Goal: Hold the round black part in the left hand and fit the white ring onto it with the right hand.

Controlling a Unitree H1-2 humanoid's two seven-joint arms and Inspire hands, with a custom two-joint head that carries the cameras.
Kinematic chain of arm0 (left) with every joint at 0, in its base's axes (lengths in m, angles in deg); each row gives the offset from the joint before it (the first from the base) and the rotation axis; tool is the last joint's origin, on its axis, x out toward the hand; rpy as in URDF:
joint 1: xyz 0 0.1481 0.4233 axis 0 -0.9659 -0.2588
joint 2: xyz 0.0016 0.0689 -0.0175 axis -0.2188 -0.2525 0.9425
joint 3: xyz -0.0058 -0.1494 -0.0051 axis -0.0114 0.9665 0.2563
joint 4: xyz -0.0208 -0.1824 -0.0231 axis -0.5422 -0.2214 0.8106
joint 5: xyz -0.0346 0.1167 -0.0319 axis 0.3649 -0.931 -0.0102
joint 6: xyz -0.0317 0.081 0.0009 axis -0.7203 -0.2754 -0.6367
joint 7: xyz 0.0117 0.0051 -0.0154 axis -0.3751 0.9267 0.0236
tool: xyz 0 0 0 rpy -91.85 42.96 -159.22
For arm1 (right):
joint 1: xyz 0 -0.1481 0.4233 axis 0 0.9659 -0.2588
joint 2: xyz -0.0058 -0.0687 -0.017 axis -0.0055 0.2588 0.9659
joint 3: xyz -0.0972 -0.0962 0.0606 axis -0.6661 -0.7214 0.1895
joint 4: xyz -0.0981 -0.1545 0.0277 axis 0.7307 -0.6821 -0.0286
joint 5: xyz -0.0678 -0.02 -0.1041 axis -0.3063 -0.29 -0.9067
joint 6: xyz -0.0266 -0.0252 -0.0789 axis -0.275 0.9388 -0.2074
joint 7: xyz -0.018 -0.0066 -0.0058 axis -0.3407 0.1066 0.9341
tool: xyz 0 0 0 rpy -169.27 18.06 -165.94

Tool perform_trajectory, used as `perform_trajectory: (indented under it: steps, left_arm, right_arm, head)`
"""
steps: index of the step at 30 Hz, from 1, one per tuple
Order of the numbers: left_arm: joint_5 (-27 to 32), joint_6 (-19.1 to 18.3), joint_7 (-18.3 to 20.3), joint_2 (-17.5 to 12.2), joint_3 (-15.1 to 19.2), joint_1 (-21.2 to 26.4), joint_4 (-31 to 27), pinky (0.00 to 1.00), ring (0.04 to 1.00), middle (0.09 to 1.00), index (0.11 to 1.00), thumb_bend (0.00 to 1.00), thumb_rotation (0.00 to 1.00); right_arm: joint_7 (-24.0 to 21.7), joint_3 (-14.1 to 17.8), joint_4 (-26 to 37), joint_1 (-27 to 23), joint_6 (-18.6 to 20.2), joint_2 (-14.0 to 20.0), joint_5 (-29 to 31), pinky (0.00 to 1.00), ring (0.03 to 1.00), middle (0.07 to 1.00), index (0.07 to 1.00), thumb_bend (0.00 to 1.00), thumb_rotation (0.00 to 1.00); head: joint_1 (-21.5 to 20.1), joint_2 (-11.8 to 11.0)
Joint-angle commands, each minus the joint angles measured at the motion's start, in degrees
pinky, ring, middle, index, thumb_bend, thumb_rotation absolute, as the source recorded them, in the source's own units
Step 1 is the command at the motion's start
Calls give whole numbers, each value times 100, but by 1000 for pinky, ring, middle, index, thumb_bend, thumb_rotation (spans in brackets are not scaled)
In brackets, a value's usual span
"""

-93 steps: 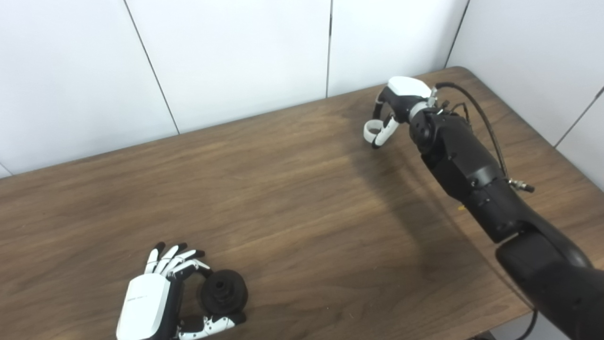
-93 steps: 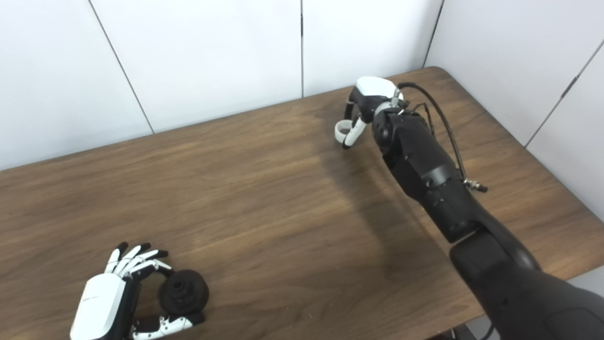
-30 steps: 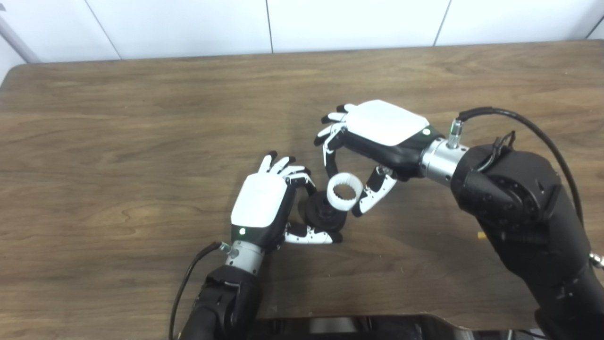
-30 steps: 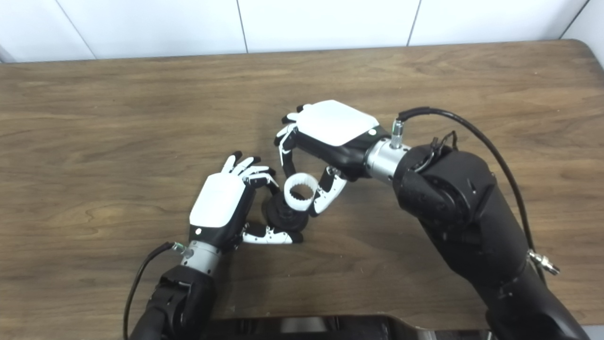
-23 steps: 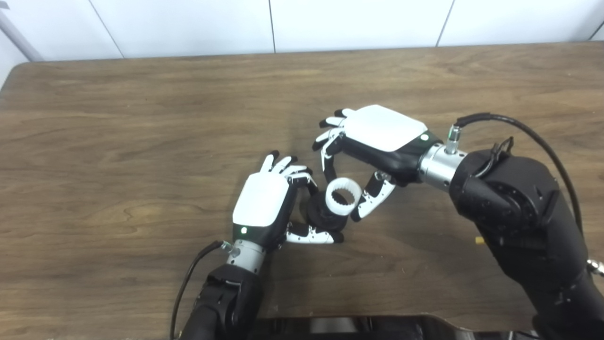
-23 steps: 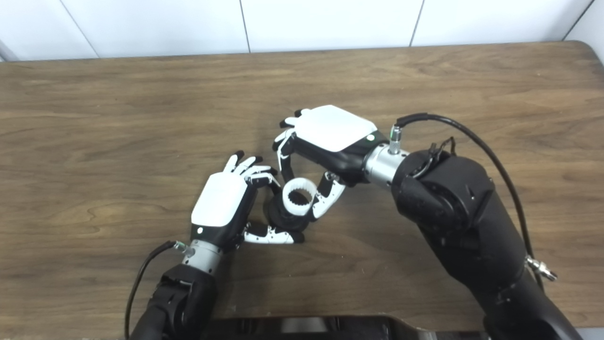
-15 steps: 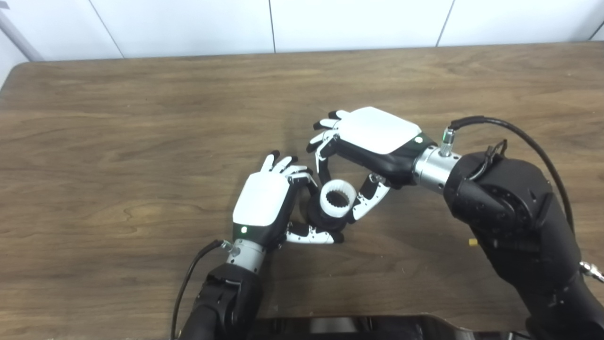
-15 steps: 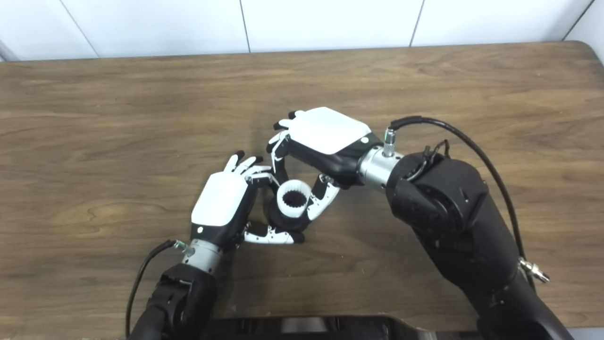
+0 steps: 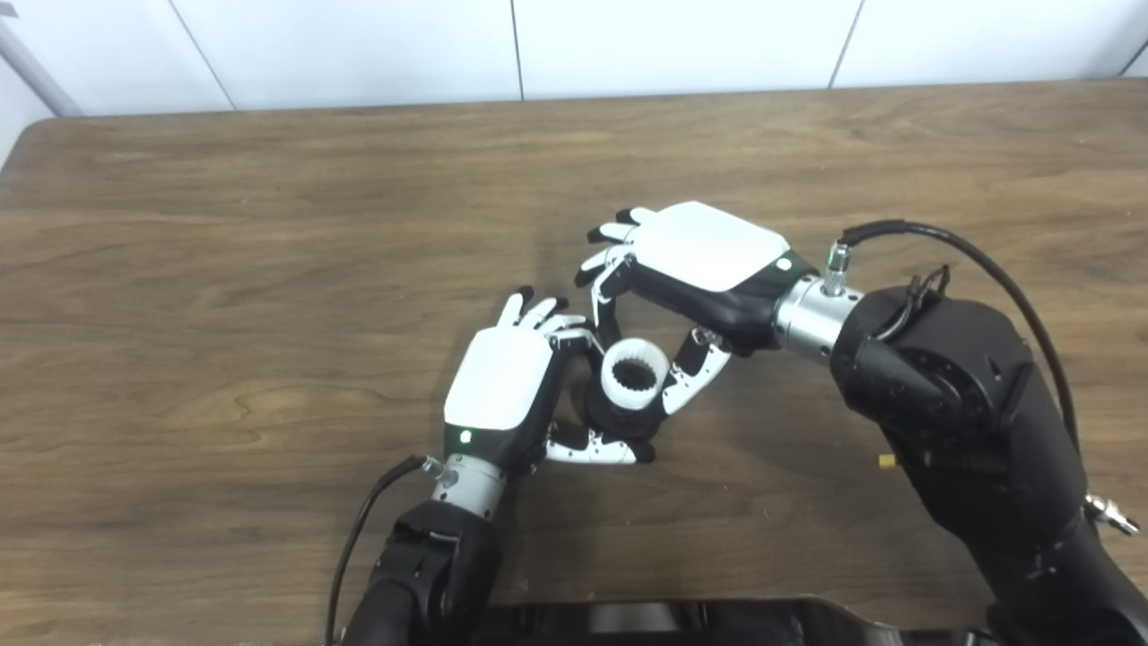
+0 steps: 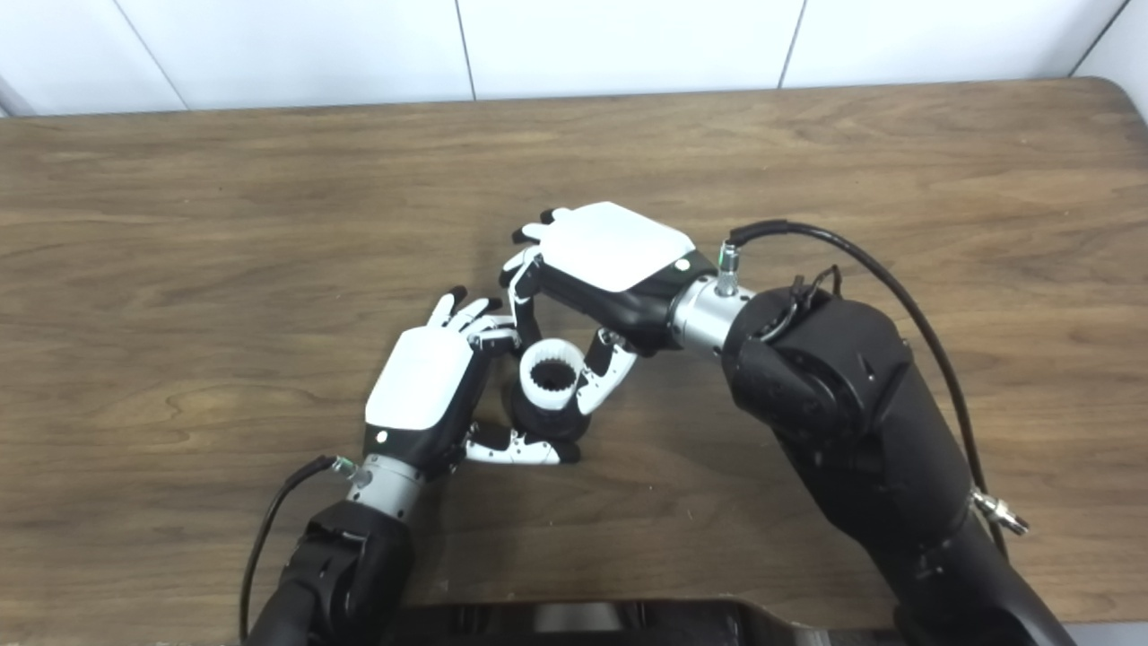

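Your work surface is a brown wooden table point(image 9: 224, 269), with both arms meeting near its middle. Your right hand point(image 9: 695, 269) comes in palm-down from the right; its fingers and thumb are pinched on the white ring point(image 9: 634, 373), one on each side. Your left hand point(image 9: 502, 390) sits just beside it, fingers curled over and thumb tucked under the round black part point(image 10: 544, 420), clamped on it close to the tabletop.

The ring sits directly above the black part and overlaps it in both views, its toothed bore facing up — whether it has begun to seat or merely rests on top cannot be told.

Risks, in my judgement:
- The ring may go on crooked and jam, if you press while its bore is off the part's axis.
- The left fingertips lie near the ring's edge and could block its descent.
- The black part may twist or slip in the left hand's hold under push — keep that hold firm.
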Motion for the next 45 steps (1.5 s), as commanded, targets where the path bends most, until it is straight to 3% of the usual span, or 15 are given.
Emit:
perform_trajectory:
  steps: [1, 18, 45]
  left_arm:
    - [-89, 28, -53, 53, -43, 93, -132, 1000, 897, 771, 483, 524, 52]
    - [-176, -18, -19, 89, -64, 117, -136, 1000, 891, 771, 483, 524, 52]
    - [-237, -45, 59, 139, -83, 131, -148, 1000, 897, 772, 483, 524, 53]
  right_arm:
    - [174, 67, 83, -132, -139, -23, -25, 1000, 949, 835, 483, 525, 138]
    - [236, 57, -30, -68, -293, -66, 10, 1000, 941, 824, 483, 525, 138]
    - [158, 74, -72, -12, -216, -48, 76, 1000, 948, 829, 483, 525, 137]
  head:
    - [2, 2]
    - [-23, 4]
    - [-60, 17]
